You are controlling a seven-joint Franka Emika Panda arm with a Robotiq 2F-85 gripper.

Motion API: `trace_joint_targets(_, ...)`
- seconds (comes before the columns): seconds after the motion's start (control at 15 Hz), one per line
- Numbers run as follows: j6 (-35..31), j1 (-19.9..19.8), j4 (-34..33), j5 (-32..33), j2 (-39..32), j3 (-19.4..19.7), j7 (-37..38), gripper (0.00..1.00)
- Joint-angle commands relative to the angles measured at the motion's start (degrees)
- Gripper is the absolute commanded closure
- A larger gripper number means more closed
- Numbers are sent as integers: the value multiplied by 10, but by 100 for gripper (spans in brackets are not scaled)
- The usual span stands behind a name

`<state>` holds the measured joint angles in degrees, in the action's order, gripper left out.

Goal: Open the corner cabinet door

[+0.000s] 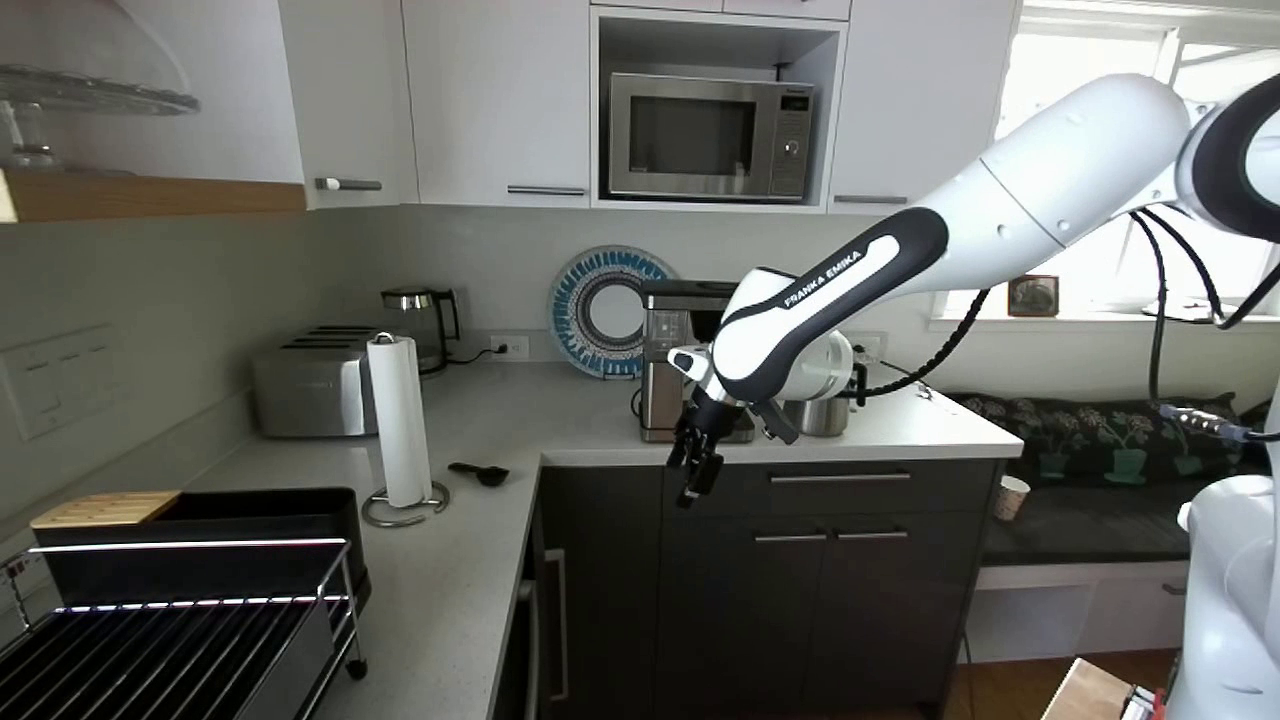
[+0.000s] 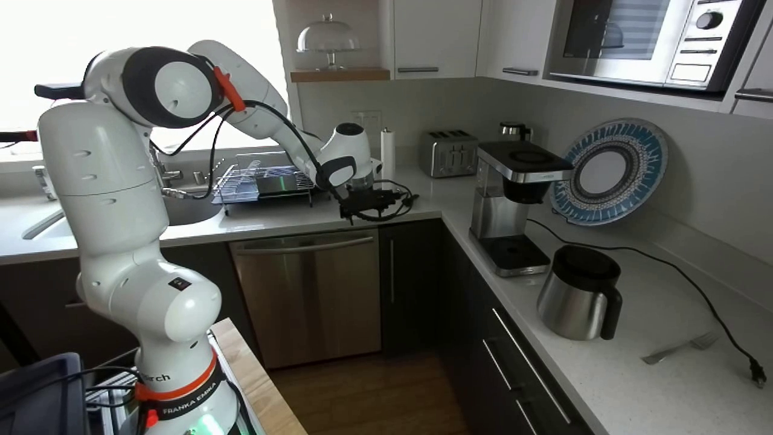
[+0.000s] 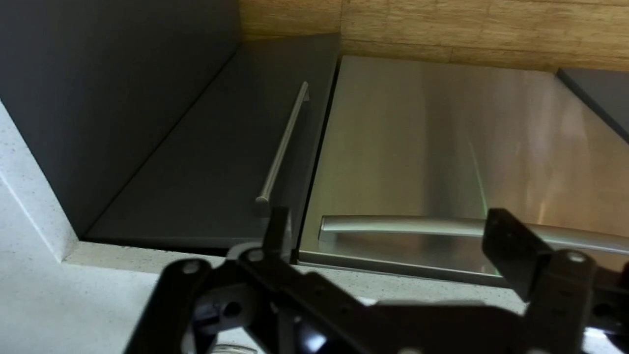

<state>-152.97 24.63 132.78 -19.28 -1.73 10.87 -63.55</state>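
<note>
1. The corner cabinet door [image 3: 211,162] stands left of centre in the wrist view, its bar handle [image 3: 284,142] showing.
2. The gripper [image 3: 388,221] holds nothing; its fingers [image 3: 515,255], lower in that frame, spread wide, presumably leaving room to straddle the handle.

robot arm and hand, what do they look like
The arm is white and rounded, with dark trim and FRANKA EMIKA lettering. Black cables run beside it, and an orange-red band circles it near the bottom. The hand is black and angular, with two fingers.
</note>
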Motion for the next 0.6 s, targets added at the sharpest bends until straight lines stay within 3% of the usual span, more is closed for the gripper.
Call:
trace_joint_targets(0.0, 1, -70, -1, 7, 1, -70, 6, 0)
trace_joint_targets(0.13, 1, -70, -1, 7, 1, -69, 6, 0)
trace_joint_targets(0.2, 11, -70, -28, -34, -28, -74, -45, 0)
trace_joint_targets(0.47, 20, -127, -96, -120, -108, -157, -164, 0)
trace_joint_targets(0.53, 15, -142, -111, -108, -131, -172, -169, 0)
